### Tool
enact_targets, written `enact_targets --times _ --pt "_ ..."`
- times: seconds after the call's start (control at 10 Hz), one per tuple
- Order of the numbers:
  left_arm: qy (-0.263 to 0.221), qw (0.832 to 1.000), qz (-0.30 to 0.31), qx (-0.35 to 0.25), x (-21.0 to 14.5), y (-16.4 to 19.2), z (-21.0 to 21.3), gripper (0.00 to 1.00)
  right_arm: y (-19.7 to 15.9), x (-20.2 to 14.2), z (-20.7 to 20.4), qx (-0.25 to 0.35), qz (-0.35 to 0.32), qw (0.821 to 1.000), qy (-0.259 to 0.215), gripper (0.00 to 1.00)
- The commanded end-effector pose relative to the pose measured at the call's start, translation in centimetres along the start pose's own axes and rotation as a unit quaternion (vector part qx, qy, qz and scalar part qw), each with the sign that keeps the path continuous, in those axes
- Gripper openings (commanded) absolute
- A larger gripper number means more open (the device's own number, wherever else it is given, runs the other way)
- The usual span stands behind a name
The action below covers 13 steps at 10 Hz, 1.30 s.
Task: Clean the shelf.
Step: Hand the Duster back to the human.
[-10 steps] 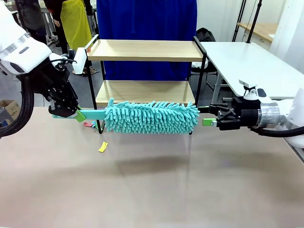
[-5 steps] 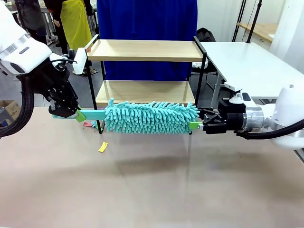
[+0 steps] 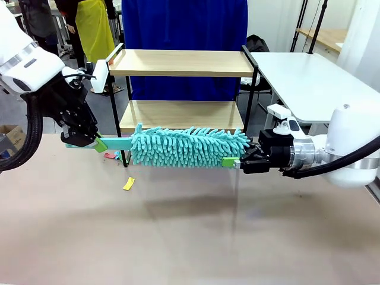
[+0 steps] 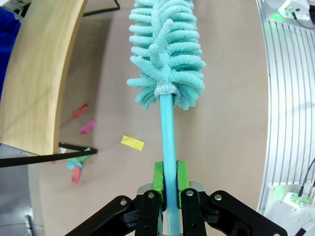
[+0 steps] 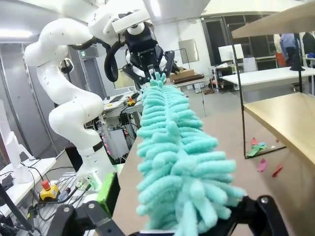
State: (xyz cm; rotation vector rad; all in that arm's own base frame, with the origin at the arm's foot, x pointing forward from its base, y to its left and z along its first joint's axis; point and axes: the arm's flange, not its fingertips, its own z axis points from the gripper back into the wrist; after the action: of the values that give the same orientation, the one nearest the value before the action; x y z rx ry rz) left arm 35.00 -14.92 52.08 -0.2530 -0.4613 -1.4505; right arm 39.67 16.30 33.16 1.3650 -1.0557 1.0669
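Before the two-tier wooden shelf point(image 3: 181, 89), my left claw point(image 3: 97, 142) clamps the teal fluffy duster's point(image 3: 189, 146) handle; my right claw point(image 3: 233, 161) straddles its tip, grip uncertain, probably to steady it.

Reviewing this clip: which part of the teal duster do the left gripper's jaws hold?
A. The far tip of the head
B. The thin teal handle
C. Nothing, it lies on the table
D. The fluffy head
B: in the left wrist view the left gripper has its green pads pressed against the thin teal handle of the duster, below the fluffy head, which is held above the table.
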Motion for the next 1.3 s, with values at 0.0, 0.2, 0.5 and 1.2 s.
enact_targets --times 0.0,0.2,0.5,1.2 --pt "-0.005 1.0 0.0 -0.001 0.03 -0.04 0.2 0.13 0.59 -0.25 -1.01 -0.009 0.017 1.0 -0.018 0.43" --pt "-0.005 1.0 0.0 -0.001 0.03 -0.04 0.2 0.13 0.51 -0.24 -0.73 -0.002 0.018 1.0 -0.018 0.0" --pt "-0.005 1.0 0.0 -0.001 0.03 -0.04 0.2 0.13 0.42 -0.23 -0.42 0.008 0.015 1.0 -0.019 0.0" --pt "-0.005 1.0 0.0 -0.001 0.03 -0.04 0.2 0.13 0.6 0.28 -0.12 0.01 0.039 0.998 -0.053 0.0"
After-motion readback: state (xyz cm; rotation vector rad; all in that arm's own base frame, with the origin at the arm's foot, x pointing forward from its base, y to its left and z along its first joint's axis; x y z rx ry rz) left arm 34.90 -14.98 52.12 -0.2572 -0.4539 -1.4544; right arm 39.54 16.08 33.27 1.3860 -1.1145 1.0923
